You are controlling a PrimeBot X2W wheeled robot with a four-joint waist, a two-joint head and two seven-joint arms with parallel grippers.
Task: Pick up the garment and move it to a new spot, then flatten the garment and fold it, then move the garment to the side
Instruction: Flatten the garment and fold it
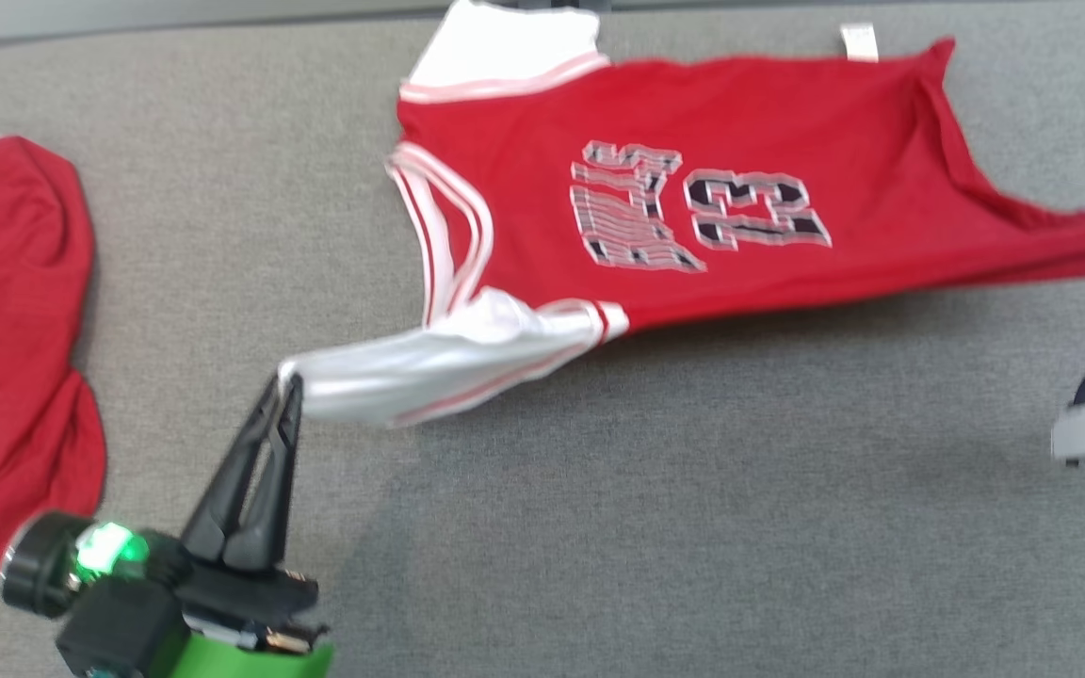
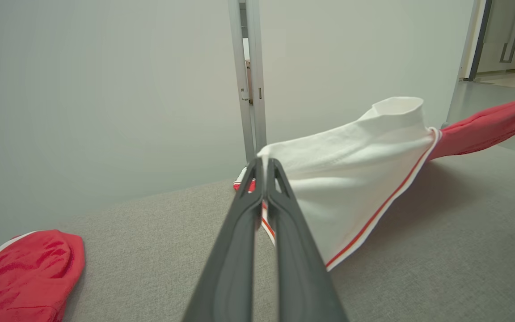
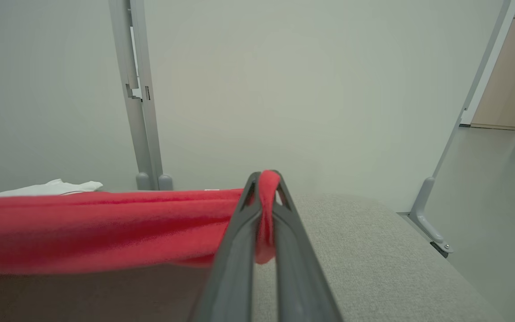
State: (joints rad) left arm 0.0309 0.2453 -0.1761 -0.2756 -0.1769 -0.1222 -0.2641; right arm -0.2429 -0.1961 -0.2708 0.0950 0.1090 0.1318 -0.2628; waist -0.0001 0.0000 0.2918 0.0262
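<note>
Two hands hold the red jersey [image 1: 693, 188] stretched across the grey desk [image 1: 599, 527]. The left hand [image 1: 286, 384] is pressed together on the tip of its white sleeve [image 1: 411, 367], and the right hand [image 3: 264, 176] pinches a bunched red corner at the far right. The near edge is lifted while the far part lies on the desk, well apart from another red garment [image 1: 6, 330] at the left. This looks like the flattening step. Next, both hands should lower evenly, keeping tension, before letting go.
</note>
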